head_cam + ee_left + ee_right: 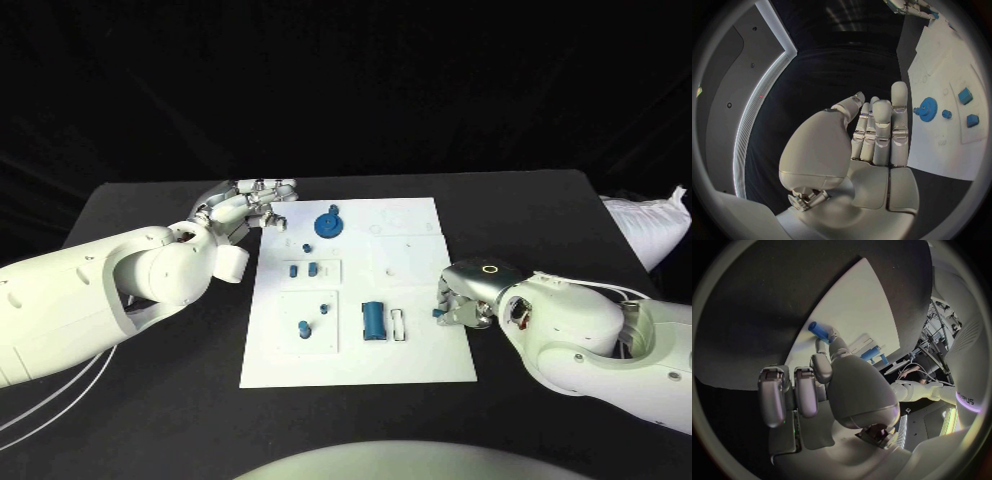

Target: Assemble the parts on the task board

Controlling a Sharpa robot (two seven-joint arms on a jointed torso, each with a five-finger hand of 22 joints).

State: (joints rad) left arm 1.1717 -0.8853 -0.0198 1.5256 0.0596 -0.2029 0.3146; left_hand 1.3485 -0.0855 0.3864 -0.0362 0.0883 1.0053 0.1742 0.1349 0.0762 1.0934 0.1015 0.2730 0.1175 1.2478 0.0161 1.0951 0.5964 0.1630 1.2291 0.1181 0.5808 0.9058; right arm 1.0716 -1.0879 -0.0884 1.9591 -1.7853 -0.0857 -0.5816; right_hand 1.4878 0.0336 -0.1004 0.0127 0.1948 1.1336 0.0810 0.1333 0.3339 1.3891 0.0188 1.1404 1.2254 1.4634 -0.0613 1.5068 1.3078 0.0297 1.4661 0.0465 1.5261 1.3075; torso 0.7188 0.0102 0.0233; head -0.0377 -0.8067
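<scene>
The white task board (411,225) lies in the middle of the black table. On it are a blue gear (329,224) near the far left, two small blue pieces (300,270), another small piece (306,327) and a blue cylinder (374,320). My left hand (253,205) hovers just off the board's far left corner, fingers straight and side by side, holding nothing; the gear (928,108) lies just beyond its fingertips. My right hand (459,300) is at the board's right edge and pinches a small blue peg (820,331) at its fingertips, over the board (854,305).
A white bag (645,227) lies at the table's right edge. Bare black tabletop (144,200) runs along both sides of the board and in front of it.
</scene>
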